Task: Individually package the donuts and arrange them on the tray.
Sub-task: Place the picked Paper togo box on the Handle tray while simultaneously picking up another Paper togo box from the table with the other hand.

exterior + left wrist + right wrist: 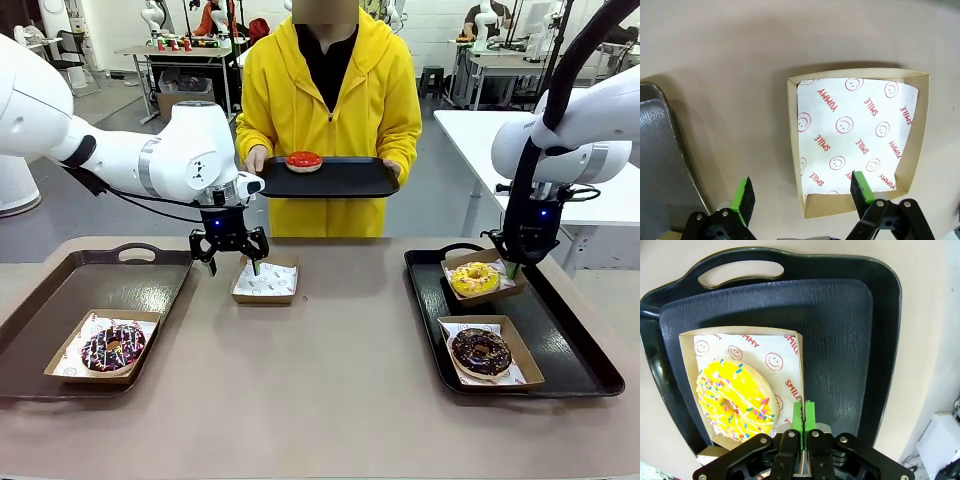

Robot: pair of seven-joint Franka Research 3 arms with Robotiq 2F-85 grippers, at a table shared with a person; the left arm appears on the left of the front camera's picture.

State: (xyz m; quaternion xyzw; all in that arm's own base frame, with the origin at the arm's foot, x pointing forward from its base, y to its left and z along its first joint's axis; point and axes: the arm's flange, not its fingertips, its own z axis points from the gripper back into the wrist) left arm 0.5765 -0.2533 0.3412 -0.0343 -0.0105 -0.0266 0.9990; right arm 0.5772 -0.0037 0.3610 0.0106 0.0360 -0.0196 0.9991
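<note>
Here, yellow donut (735, 400) beside right pincer (803, 415).

red donut (304, 160) upper middle | yellow donut (735, 401), coloured sprinkles | dark brown donut (481, 351) lower right | brown box (858, 142), white paper, red smiley faces

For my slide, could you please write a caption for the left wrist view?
Open left gripper straddling the left wall of an empty paper-lined box on the table.
</note>
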